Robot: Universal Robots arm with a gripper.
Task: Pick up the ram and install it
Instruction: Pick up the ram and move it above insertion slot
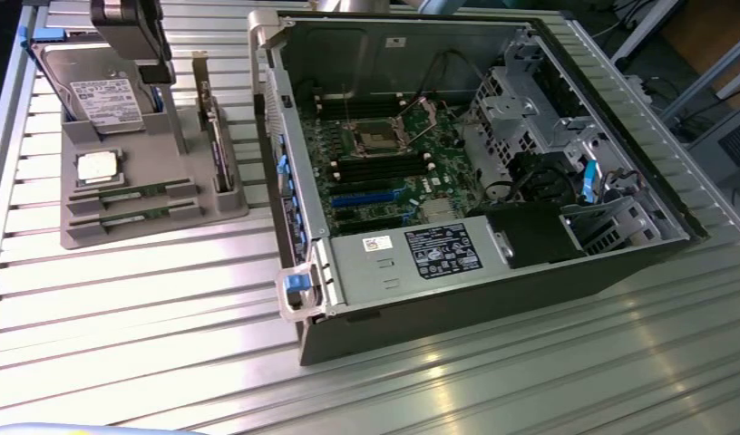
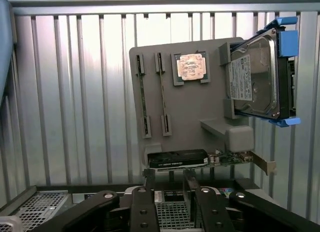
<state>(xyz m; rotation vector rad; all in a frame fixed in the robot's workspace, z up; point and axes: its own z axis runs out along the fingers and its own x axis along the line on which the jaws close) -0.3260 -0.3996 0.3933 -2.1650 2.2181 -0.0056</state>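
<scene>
Exterior view: gray parts tray (image 1: 219, 210) sits on the slatted table (image 1: 128, 299), at the exterior view's left of the open computer case (image 1: 345, 41). Two sticks lie side by side in the tray's near slots. I log them as the ram (image 1: 134, 193) and a second ram stick (image 1: 131, 217), both seated on edge and neither lifted. Just beyond them on the tray is a processor chip (image 1: 98, 168), and beyond that the hard drive (image 1: 104, 95). The taller card (image 1: 213, 136) stands along the tray edge nearest the case.

The gripper (image 1: 146, 54) shows at the top of this view, raised, overlapping the hard drive in the picture. It is well apart from the ram and touches nothing that I can see.

Wrist view: gripper (image 2: 168, 179) fingers (image 2: 145, 192) are spread with a clear gap between them, and nothing is pinched. The ram (image 2: 143, 99) and the second ram stick (image 2: 162, 91) appear as thin strips in their tray (image 2: 200, 104) slots. The card (image 2: 185, 158) lies between them and the fingertips. Processor chip (image 2: 192, 66) and hard drive (image 2: 255, 76) share the same tray.
</scene>
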